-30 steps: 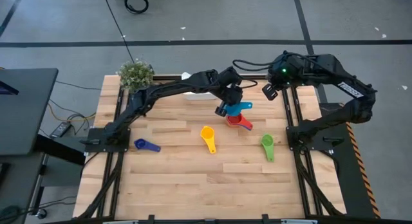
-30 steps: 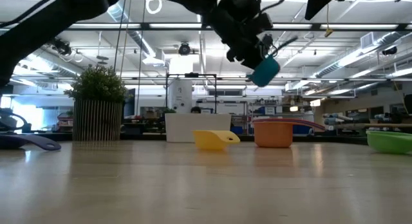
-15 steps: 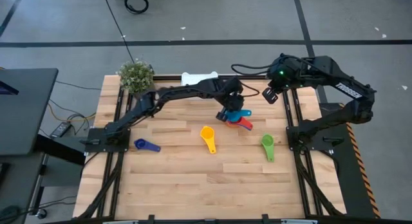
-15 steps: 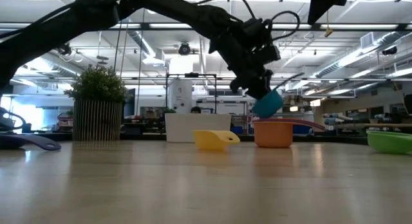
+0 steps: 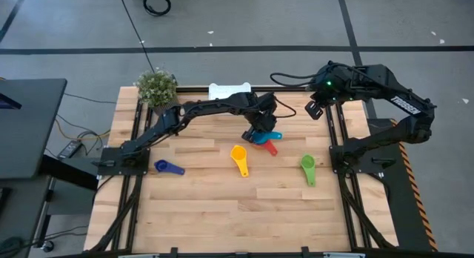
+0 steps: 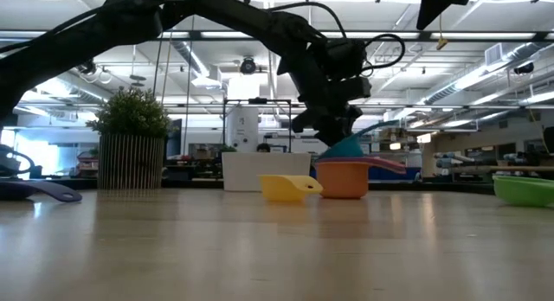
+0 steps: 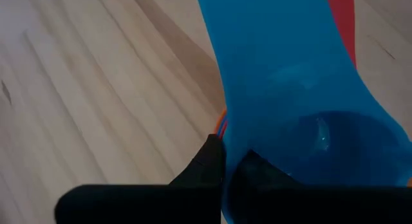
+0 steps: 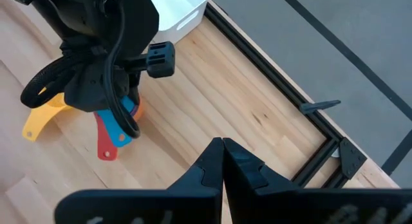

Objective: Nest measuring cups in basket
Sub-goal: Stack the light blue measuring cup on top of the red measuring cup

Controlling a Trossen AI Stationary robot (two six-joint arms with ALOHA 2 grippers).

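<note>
Three cups are stacked just in front of the white basket (image 5: 229, 90): the left gripper (image 5: 258, 130), clamped on the blue cup (image 6: 346, 149), sets it into the red, seemingly inside the orange cup (image 6: 343, 180). Yellow cup (image 5: 238, 159), green cup (image 5: 308, 169) and dark blue cup (image 5: 168, 167) lie farther from the basket, unnested; the right gripper (image 5: 312, 107), closed and empty, waits beside it.

Table (image 5: 215, 206): pale wood planks, matt, visible grain. Measuring cups: smooth plastic; teal cup (image 7: 283, 89) glossy, yellow cup (image 5: 239, 160) satin. Basket (image 8: 183, 8), at 12 o'clock: smooth white plastic. Frame rails (image 5: 348, 213): black metal.

Left gripper (image 5: 257, 133) low near table centre, fingers closed. Right gripper (image 5: 312, 110) raised at 2 o'clock, fingers closed, idle.
</note>
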